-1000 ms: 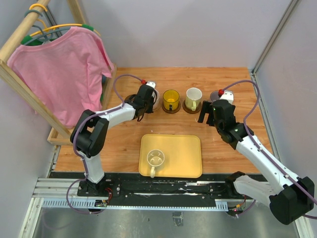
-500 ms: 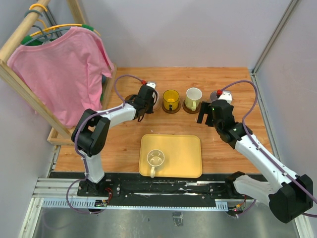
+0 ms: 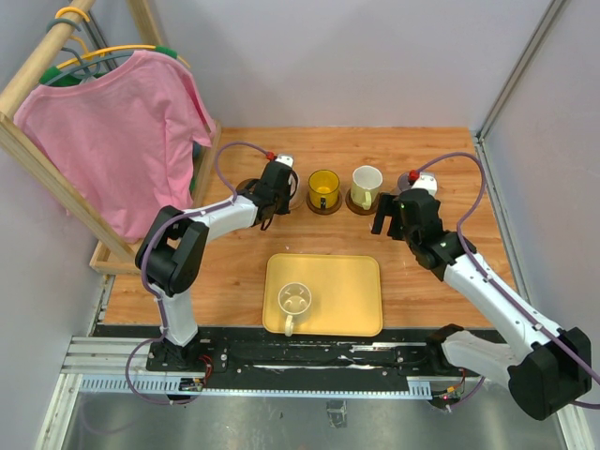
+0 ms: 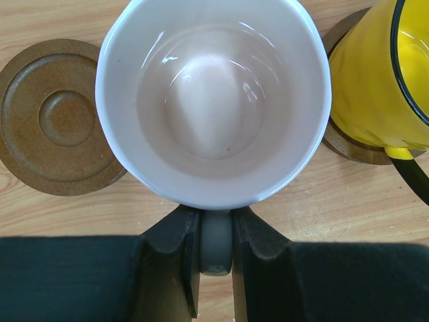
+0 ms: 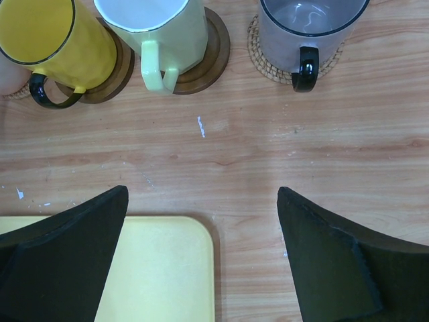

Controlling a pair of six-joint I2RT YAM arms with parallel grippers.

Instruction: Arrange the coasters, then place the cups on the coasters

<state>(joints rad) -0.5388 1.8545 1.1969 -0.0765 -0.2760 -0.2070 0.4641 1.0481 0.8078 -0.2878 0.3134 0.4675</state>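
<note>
The pale pink cup [image 4: 213, 100] is held upright by its handle, which is pinched between the jaws of the left gripper [image 4: 216, 231]. It is placed between a bare coaster [image 4: 57, 124] and the yellow cup [image 4: 375, 74]. The jaws of the right gripper [image 5: 201, 201] are spread and empty.

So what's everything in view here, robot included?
Wooden table: one, light brown, under everything.
Rectangular tray: one, yellow, near edge, centre.
Mugs: five; cream mug on the tray; pale pink mug in left gripper; amber yellow mug, white-green mug, greyish purple mug in back row.
Round coasters: five seen; two smooth brown and one woven tan under back-row mugs; another woven tan one under pink mug; one empty brown coaster left of pink mug.
T-shirt: one, pink, on wooden rack, back left.
Left gripper: shut on pink mug's handle.
Right gripper: open, over bare table.
</note>
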